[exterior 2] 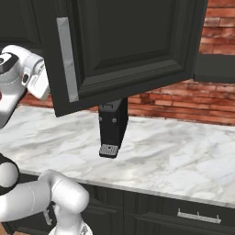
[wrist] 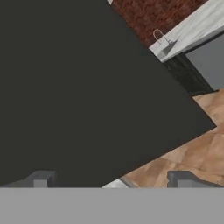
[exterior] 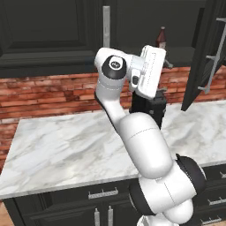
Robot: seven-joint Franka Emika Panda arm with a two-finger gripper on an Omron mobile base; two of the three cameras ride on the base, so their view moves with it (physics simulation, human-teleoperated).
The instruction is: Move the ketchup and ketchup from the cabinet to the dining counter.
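Observation:
One ketchup (exterior: 162,39), a dark maroon bottle with a narrow neck, stands inside the open black cabinet (exterior: 132,22), just above and behind my white hand (exterior: 152,70). The cabinet's door (exterior 2: 128,46) with its silver bar handle (exterior 2: 69,59) hangs swung out over the worktop. In the hand view my gripper (wrist: 111,180) is open, its fingertips (wrist: 41,179) wide apart with nothing between them, facing a dark flat panel (wrist: 87,87). Far off in that view lies the dining counter (wrist: 194,28) with its arched faucet (wrist: 160,36).
A black appliance (exterior: 148,108) stands on the marble worktop (exterior: 66,145) right under the hand. A brick wall (exterior: 44,95) backs the worktop. The open door (exterior: 203,53) stands at the right. Black drawers (exterior 2: 197,215) run below, and wood floor (wrist: 183,153) lies beyond.

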